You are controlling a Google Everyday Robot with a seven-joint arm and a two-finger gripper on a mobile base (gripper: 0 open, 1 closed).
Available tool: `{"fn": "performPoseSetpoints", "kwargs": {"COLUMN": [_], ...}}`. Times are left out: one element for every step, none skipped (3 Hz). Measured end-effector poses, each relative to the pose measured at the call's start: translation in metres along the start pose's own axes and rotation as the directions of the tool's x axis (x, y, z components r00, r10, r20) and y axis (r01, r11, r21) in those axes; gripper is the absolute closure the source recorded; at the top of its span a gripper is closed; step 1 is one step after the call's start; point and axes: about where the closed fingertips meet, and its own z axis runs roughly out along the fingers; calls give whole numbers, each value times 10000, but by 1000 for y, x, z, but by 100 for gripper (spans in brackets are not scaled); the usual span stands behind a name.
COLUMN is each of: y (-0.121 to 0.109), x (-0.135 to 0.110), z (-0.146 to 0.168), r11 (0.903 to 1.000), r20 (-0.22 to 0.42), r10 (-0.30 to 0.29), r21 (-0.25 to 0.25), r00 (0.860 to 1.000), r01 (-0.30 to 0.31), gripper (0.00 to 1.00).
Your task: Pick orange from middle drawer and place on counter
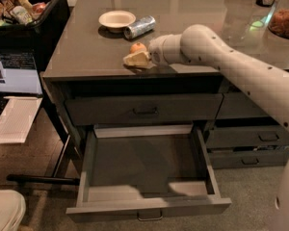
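The orange (138, 47) is small and round and sits on the counter (91, 57) near its front edge. My gripper (135, 57) is low over the counter right at the orange, its pale tip touching or nearly touching the fruit's near side. The white arm (231, 61) reaches in from the right. The middle drawer (149, 208) is pulled wide open below, and its dark inside shows no object.
A white bowl (116, 19) and a silver-blue can (139, 27) lie behind the orange. The shallow top drawer (143, 109) is shut. A black bin of items (24, 8) stands at far left. More drawers (260, 138) are at right.
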Motion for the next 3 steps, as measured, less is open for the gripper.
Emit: {"fn": "performPoseSetpoints", "kwargs": {"y": [-1,0,3], "x": [-7,-15,-27], "z": [4,4,1], "r11": [9996,9989,9972], "r20": [926,1482,1730], "r10": [-138,-383,-739], "r21": [260,318,257], "r00": [9956,9882,9822], "r01": [115,340,705], "gripper": [0,0,0]}}
